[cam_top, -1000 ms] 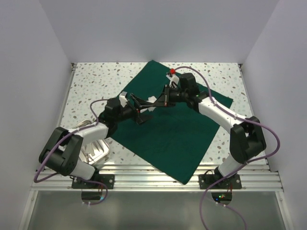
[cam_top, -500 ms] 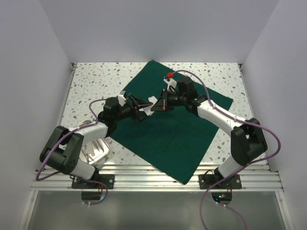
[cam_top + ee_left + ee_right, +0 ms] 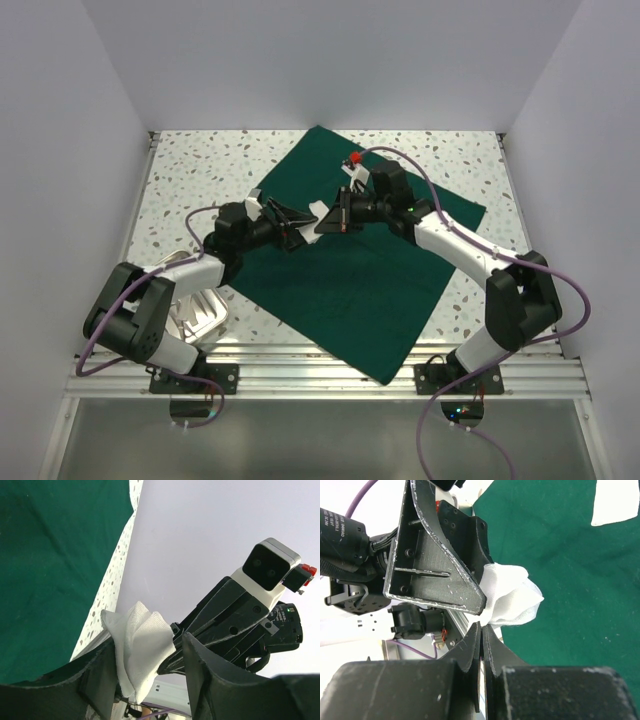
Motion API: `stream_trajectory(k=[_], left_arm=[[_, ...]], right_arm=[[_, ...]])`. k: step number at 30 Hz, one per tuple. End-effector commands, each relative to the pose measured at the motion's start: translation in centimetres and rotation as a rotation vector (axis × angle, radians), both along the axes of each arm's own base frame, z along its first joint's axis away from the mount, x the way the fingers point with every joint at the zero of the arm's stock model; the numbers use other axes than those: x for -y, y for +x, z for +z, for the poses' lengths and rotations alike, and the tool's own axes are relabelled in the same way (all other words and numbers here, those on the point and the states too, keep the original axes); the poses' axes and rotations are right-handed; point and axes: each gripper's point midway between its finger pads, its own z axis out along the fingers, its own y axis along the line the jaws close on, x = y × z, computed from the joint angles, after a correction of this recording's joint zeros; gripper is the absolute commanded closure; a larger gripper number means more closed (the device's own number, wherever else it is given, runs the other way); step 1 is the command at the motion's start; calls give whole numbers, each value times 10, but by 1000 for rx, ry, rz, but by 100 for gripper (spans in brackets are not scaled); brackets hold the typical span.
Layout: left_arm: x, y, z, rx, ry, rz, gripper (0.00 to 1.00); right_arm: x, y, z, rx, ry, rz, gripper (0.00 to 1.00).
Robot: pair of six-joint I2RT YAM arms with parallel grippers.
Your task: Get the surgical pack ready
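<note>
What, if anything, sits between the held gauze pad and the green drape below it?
Nothing visible. The gauze pad, pinched by the right end effector beside the left end effector, hangs over bare green drape. Another white pad lies on the drape off to one side, not underneath.

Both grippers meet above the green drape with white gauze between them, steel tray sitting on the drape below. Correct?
Not quite. The steel tray is not on the green drape; it sits on the speckled table by the left arm's base, as the top external view shows. The left gripper and right gripper do meet above the drape with the white gauze between them.
</note>
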Motion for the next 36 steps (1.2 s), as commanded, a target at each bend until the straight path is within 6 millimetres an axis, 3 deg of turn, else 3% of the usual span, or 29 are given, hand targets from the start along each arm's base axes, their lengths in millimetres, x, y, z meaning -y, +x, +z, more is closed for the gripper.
stream_trajectory(k=[1,16,22,26,27,28,30,31,33,34,35,36], left_arm=[[-2,-3,15,68,-25,-16,47],[-7,-5,10,77,10,-15,63],[-7,-1,13,105,46,-12,74],[-8,0,7,89,94,-20,100],[-9,0,6,86,111,-19,100],[-12,1,1,82,152,-20,100],[-20,4,3,109,209,7,100],[-29,3,-6,101,291,5,100],[-44,11,1,200,402,14,100],[-49,12,1,214,446,7,100],[-58,1,-17,140,518,-23,100],[-63,0,-21,150,566,-39,100]], right_arm=[[-3,-4,12,29,36,25,100],[1,-7,5,28,4,21,100],[1,-10,2,23,-3,26,100],[1,-13,1,21,-8,32,97],[2,-13,1,20,-9,34,94],[3,-14,1,27,-17,33,77],[11,-15,-2,23,-77,6,59],[17,-13,-5,43,-115,-5,43],[34,-14,-7,61,-199,-49,27],[38,-16,-6,69,-217,-57,23],[43,-19,-7,68,-234,-62,21],[47,-23,-4,80,-236,-68,19]])
